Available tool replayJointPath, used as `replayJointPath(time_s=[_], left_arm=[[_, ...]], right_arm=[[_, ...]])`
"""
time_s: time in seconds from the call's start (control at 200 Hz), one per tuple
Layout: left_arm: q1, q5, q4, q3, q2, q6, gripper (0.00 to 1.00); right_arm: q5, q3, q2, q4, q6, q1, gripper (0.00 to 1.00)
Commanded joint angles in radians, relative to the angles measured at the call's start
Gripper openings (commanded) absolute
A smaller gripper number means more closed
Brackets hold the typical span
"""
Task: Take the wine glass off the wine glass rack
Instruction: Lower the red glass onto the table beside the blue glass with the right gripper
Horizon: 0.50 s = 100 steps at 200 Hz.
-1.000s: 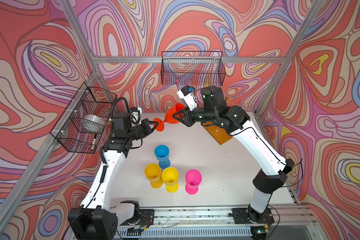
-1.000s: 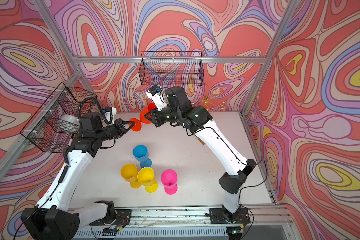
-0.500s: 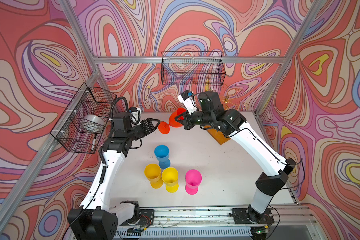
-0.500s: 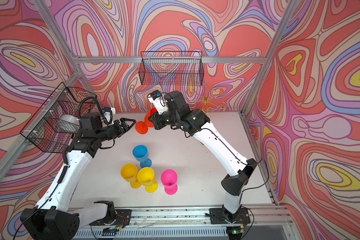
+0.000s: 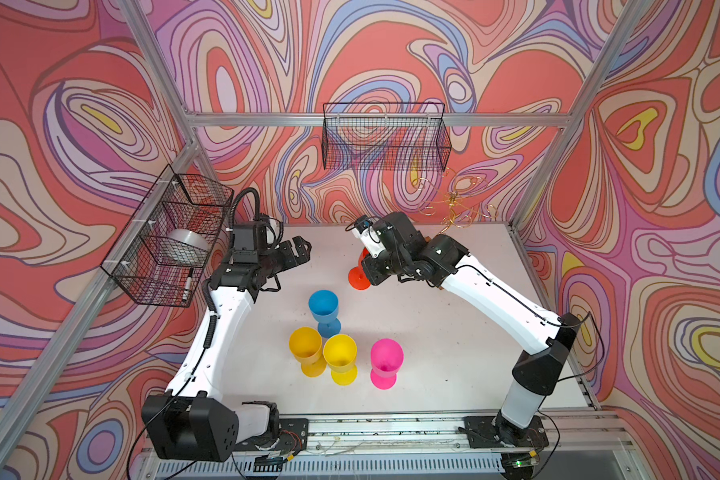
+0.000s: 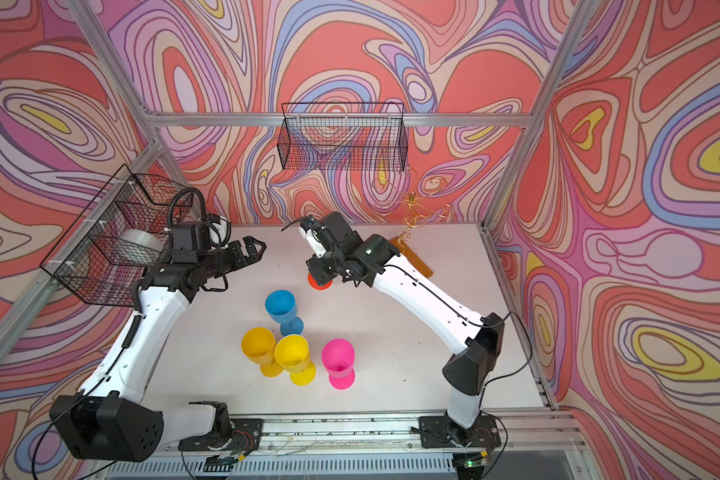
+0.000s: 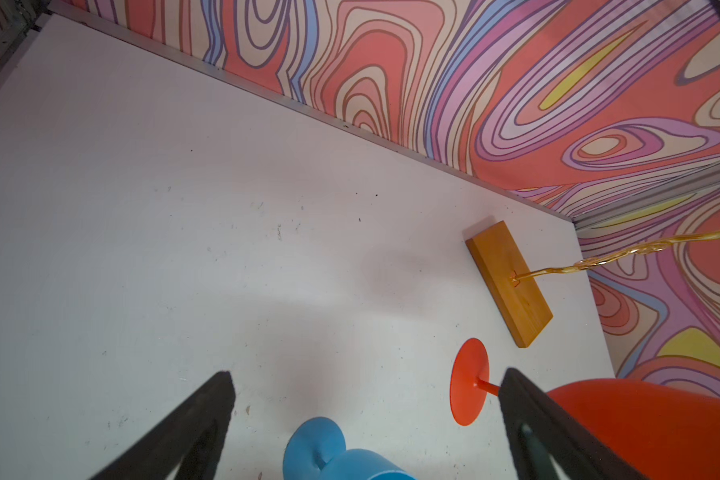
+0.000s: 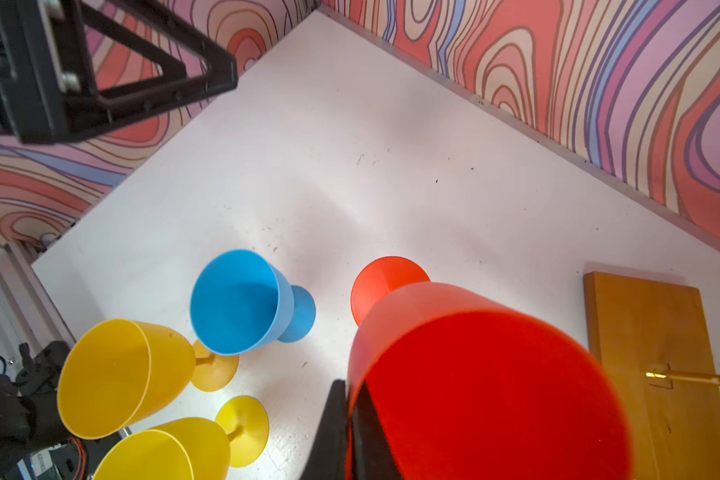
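Glass [image 8: 474, 395] is off the rack [image 7: 508, 282], right jaws pinching its rim, left jaws spread empty; setting it down remains.

- The walls [image 5: 391, 50] go all around, with swirly shapes in red, pink, purple, blue and yellow.
- The white table [image 5: 433, 332] lies under the left pincer [image 5: 304, 250] and is brightly lit, with small dark marks.
- Shiny metal bars [image 5: 267, 119] run up the wall corners and across the back wall.
- A black wire basket [image 5: 385, 137] hangs high up, past the pincer's tips.
- A second black wire basket [image 5: 163, 241] hangs behind the pincer, away from its tips.
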Motion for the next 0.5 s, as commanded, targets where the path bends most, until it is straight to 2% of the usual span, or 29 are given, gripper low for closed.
replayJointPath(time_s=[0.0, 0.496], left_arm=[[0.009, -0.038, -0.002, -0.03, 0.027, 0.042, 1.0], [0.031, -0.028, 0.059, -0.104, 0.061, 0.051, 1.0]], right_arm=[[0.075, -0.037, 0.031, -0.027, 0.002, 0.054, 0.0], [0.13, -0.251, 0.024, 0.053, 0.095, 0.161, 0.0]])
